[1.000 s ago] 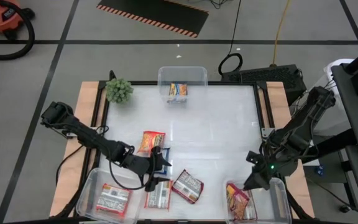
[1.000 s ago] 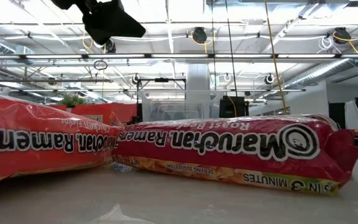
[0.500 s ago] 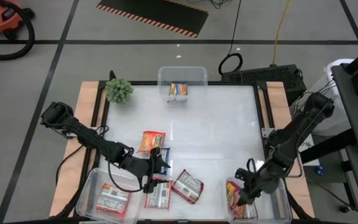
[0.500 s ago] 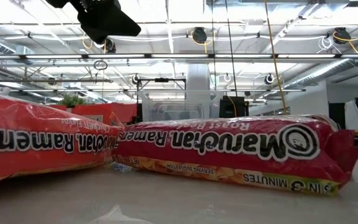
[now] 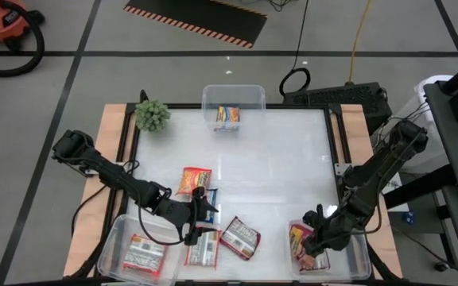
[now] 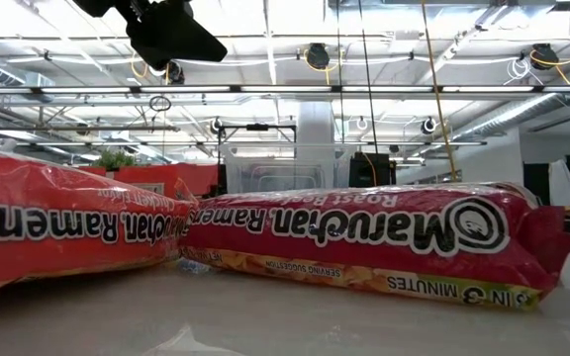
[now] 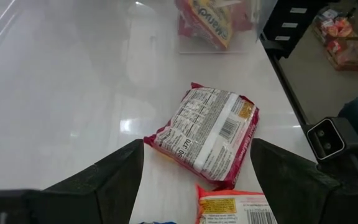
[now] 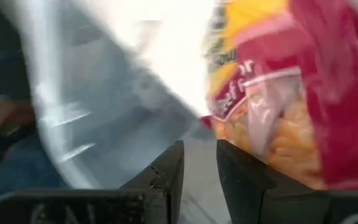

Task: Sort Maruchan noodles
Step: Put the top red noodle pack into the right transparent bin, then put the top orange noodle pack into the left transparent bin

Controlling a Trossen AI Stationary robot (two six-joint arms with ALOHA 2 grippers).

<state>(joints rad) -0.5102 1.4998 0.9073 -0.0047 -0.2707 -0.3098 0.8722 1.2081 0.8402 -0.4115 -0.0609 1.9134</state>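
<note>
My left gripper (image 5: 203,213) (image 7: 197,180) hangs open above the near-left table. Its fingers stand either side of a red packet (image 7: 207,134) that lies barcode side up (image 5: 239,237). A red-and-white packet (image 5: 201,251), an orange one (image 5: 193,180) and a blue one (image 5: 211,199) lie close by. My right gripper (image 5: 308,241) (image 8: 199,168) is shut, over the near-right tub (image 5: 362,256), beside a red-and-yellow packet (image 5: 299,242) (image 8: 291,93). Single packets lie in the near-left tub (image 5: 144,254) and the far tub (image 5: 228,116). My right gripper points slanting down toward the near-right tub, right beside the red-and-yellow packet's edge (image 8: 229,118). Whether its fingertips touch the packet or the tub I cannot tell, because the wrist view is blurred and the arm covers the spot from above.
A green bushy plant (image 5: 153,115) stands at the far-left corner. Clear tubs sit at the far edge (image 5: 233,90), near-left corner (image 5: 116,237) and near-right corner. The low view is filled by two red packets (image 6: 364,232) (image 6: 57,227). The table's middle and far right (image 5: 285,159) hold nothing.
My right gripper has moved down and toward the table's near-left, from above the near-right tub's far rim to over the tub beside the red-and-yellow packet. My left arm has kept almost still.
</note>
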